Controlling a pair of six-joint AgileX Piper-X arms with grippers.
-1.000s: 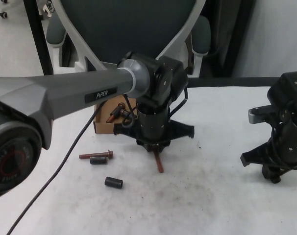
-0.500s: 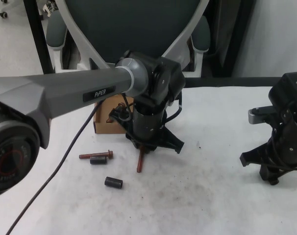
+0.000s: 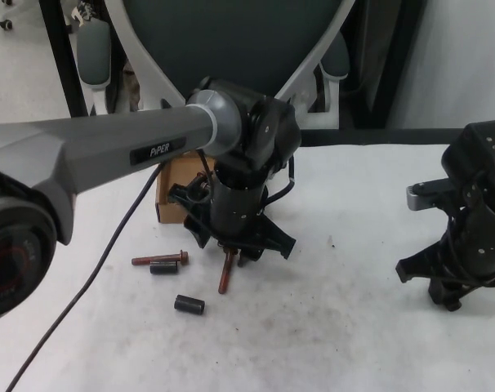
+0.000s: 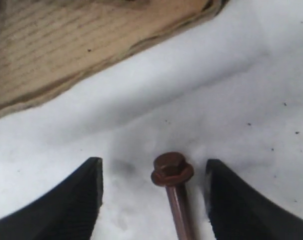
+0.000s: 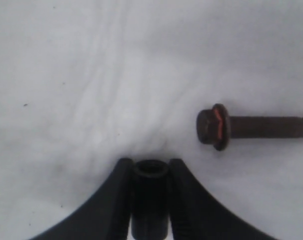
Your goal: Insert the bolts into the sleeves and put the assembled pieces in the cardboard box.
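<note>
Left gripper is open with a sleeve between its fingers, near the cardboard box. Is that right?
No. The open left gripper has a bolt between its fingers, not a sleeve; the left wrist view shows its flanged head. The cardboard box is near, as stated.

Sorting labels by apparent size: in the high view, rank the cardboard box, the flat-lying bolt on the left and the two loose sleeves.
1. Cardboard box, partly hidden by the left arm.
2. Flat-lying bolt.
3. Sleeve beside the bolt and nearer sleeve: alike; nearness makes ranking unsure.
</note>
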